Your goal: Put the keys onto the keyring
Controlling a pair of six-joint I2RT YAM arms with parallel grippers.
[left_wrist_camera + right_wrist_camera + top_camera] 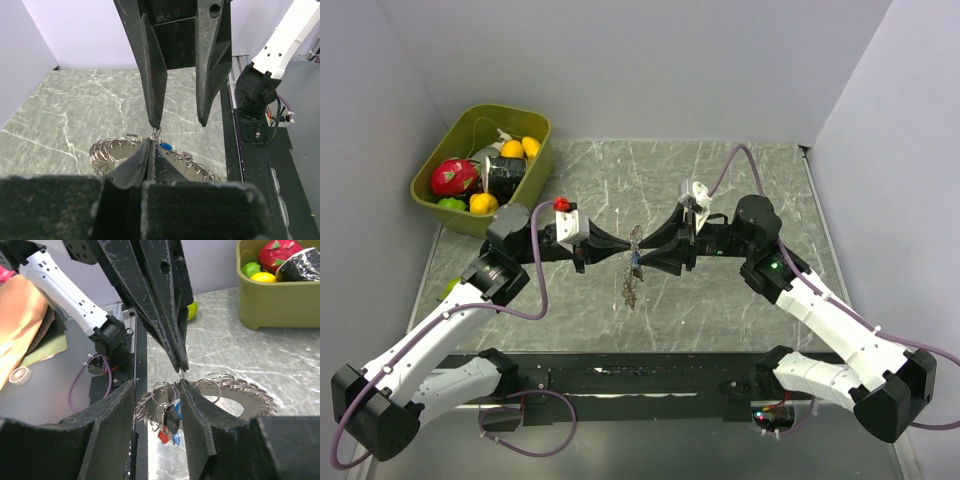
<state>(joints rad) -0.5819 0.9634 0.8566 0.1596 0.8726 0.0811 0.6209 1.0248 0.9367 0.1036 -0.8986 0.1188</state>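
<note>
The two grippers meet tip to tip above the middle of the marble table. My left gripper [151, 141] is shut on a small split ring, and the keys [170, 422] hang from it in a bunch with dark, red and blue heads. My right gripper [156, 387] is open. The keys dangle in the gap between its fingers, and one fingertip [183, 386] touches the pinched ring. The keyring [245, 395], a toothed silvery disc fringed with wire loops, hangs in the air between both grippers. From above, the keys [637, 265] hang with the keyring [632, 292].
An olive bin [485, 170] of toy fruit stands at the back left corner. A small green ball [191, 310] lies near the left arm. A black rail [640, 380] runs along the near edge by both arm bases.
</note>
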